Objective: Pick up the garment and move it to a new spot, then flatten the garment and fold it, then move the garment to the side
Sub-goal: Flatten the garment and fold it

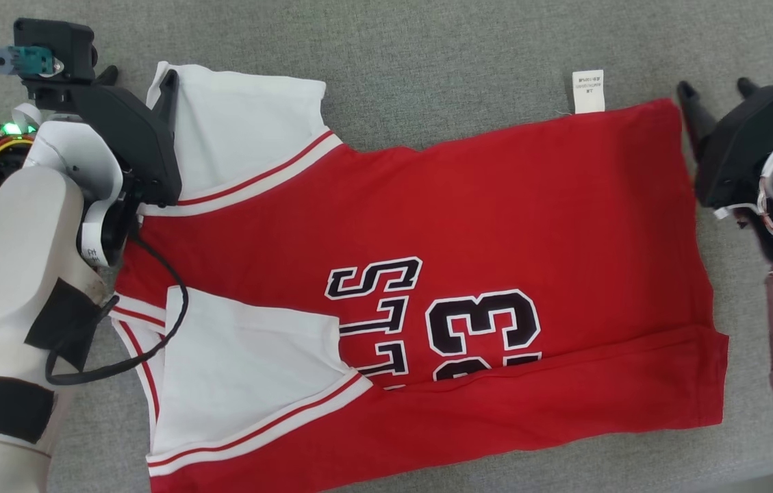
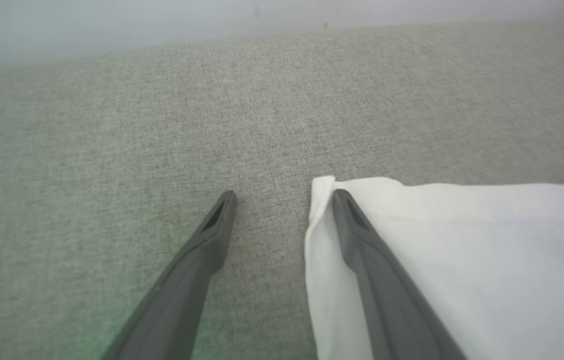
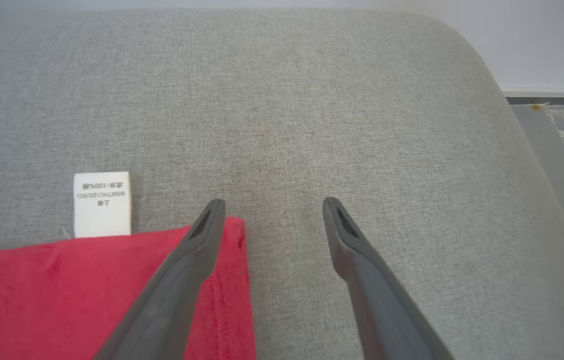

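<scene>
Jersey (image 1: 496,205): red, white-sleeved, spread out mid-frame on grey fabric surface (image 1: 427,68) | Left gripper (image 1: 140,77): upper left, fingers open, empty, one over the upper sleeve (image 2: 461,260) corner, one over bare fabric | Right gripper (image 1: 715,87): upper right, fingers open, empty, straddling the red hem corner | Label (image 1: 588,90): white, at jersey's top edge

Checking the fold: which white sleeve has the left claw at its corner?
The far sleeve; the left claw straddles its corner. The near sleeve lies apart.
</scene>
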You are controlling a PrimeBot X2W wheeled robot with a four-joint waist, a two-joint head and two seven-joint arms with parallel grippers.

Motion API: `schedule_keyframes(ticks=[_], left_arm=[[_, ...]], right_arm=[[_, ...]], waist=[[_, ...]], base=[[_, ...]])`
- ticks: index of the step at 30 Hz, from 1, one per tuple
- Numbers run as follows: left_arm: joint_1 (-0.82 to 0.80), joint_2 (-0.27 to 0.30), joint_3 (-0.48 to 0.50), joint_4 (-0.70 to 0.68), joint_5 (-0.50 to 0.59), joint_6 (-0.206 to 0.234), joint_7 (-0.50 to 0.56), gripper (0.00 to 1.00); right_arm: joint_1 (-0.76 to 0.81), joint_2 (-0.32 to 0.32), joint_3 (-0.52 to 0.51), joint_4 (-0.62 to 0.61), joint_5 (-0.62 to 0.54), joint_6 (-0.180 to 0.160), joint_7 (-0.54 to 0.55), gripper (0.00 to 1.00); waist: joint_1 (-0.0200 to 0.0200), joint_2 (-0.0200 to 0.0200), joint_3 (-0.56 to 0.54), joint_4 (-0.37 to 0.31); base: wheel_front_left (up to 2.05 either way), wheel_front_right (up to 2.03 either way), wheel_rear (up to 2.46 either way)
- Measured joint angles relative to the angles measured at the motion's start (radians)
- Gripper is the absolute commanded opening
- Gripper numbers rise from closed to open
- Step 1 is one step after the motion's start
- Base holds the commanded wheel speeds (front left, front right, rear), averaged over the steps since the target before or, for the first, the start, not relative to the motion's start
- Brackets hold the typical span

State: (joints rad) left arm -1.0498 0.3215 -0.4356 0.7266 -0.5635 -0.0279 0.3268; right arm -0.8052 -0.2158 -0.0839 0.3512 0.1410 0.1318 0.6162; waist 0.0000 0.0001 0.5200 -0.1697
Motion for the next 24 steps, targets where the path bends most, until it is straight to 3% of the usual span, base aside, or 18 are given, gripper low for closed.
schedule_keyframes(ticks=[13, 24], left_arm=[[0.006, -0.008, -0.025, -0.017, -0.001, 0.001, 0.009, 1.00], [0.005, -0.012, -0.035, -0.023, -0.002, 0.010, 0.006, 1.00]], right_arm=[[0.039, -0.044, 0.035, -0.017, 0.035, 0.000, 0.055, 1.00], [0.002, -0.066, 0.112, 0.083, 0.060, 0.000, 0.025, 1.00]], waist=[[0.0000, 0.0000, -0.008, 0.004], [0.0000, 0.0000, 0.006, 0.018]], base=[[0.00, 0.00, 0.00], [0.00, 0.00, 0.00]])
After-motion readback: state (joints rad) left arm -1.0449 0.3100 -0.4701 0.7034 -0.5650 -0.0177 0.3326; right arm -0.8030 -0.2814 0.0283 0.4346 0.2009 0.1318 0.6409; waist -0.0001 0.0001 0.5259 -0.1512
